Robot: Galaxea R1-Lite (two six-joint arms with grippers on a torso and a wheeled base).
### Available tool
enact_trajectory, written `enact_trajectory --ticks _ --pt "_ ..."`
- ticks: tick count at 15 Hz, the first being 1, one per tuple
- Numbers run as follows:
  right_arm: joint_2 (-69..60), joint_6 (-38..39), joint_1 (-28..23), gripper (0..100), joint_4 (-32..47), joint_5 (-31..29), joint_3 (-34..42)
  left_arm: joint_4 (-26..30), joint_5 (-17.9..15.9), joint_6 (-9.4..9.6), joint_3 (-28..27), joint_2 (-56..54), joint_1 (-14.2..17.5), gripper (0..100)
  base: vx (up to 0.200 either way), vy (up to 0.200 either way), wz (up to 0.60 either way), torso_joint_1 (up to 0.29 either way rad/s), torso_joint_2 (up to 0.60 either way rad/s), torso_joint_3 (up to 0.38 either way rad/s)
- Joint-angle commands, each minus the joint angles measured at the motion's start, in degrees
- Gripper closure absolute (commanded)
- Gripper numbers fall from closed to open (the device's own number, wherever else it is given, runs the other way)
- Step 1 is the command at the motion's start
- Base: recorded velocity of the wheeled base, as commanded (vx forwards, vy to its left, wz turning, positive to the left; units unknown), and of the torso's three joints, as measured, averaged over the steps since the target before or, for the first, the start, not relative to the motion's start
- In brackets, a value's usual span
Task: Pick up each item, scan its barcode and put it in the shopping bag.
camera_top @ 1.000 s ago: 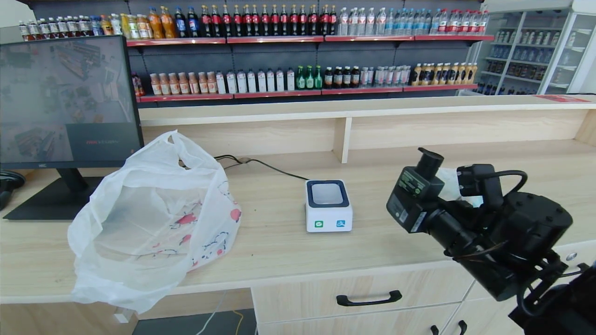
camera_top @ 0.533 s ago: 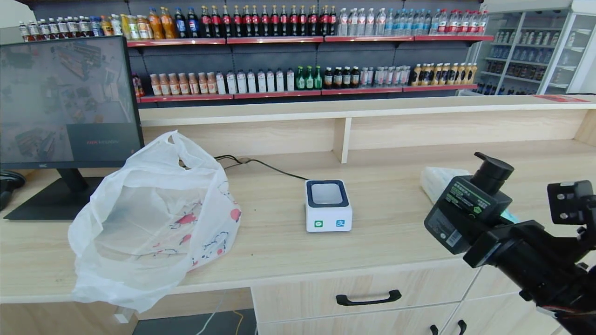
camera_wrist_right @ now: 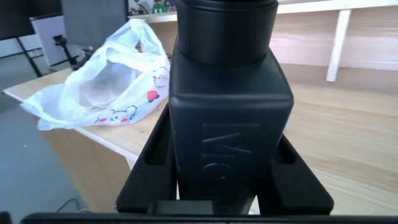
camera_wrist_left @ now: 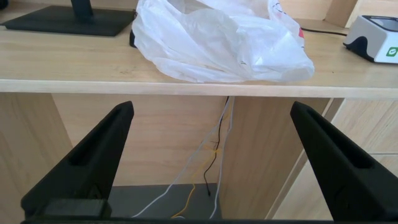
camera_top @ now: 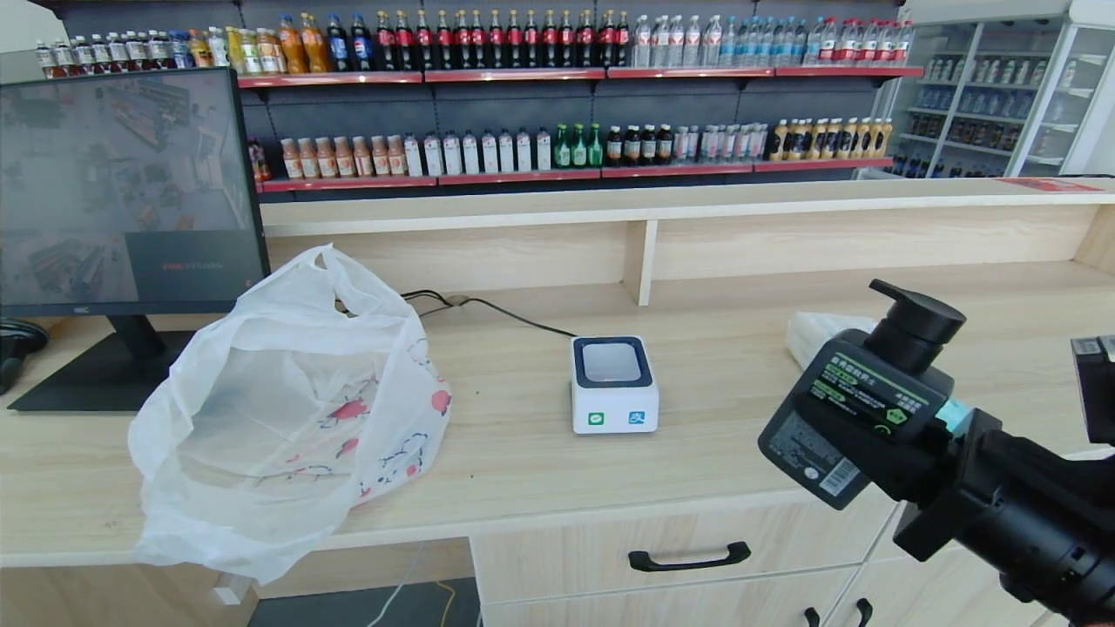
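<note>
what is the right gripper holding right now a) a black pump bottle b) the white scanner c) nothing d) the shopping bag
a: the right gripper is shut on the black pump bottle, its fingers on either side of the body, to the right of the scanner.

Matte black right arm [camera_top: 1028, 514], thick and rounded. The left claw [camera_wrist_left: 211, 112] has two flat, black, wedge-shaped fingers [camera_wrist_left: 93, 162] tapering to tips.

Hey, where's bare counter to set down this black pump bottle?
Bare wood lies between the shopping bag and the scanner, and between scanner and white packet. The back strip right of the divider is free too. Crowded: the left end, monitor stand beside bag.
</note>
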Motion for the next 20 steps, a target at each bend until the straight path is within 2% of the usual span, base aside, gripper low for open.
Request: enact_trajectory --ticks 1,7,9,14,20 --pt "0.9 2.79 2.49 100 -0.02 3.86 -0.38 -0.01 0.01 0.0 0.0 -0.02 0.0 0 0.0 0.0 0.0 0.0 0.0 0.0" --pt "4.16 16.94 11.19 100 -0.28 5.18 -10.31 -0.01 0.01 0.0 0.0 -0.02 0.0 0 0.0 0.0 0.0 0.0 0.0 0.0" --pt "4.07 21.42 13.48 100 -0.37 7.46 -12.69 -0.01 0.01 0.0 0.0 -0.02 0.0 0 0.0 0.0 0.0 0.0 0.0 0.0" --pt "4.16 25.73 14.09 100 -0.72 17.22 -17.26 -0.01 0.01 0.0 0.0 -0.02 0.0 0 0.0 0.0 0.0 0.0 0.0 0.0" --pt "6.88 25.73 14.09 100 -0.81 17.48 -23.32 -0.01 0.01 0.0 0.0 -0.02 0.0 0 0.0 0.0 0.0 0.0 0.0 0.0"
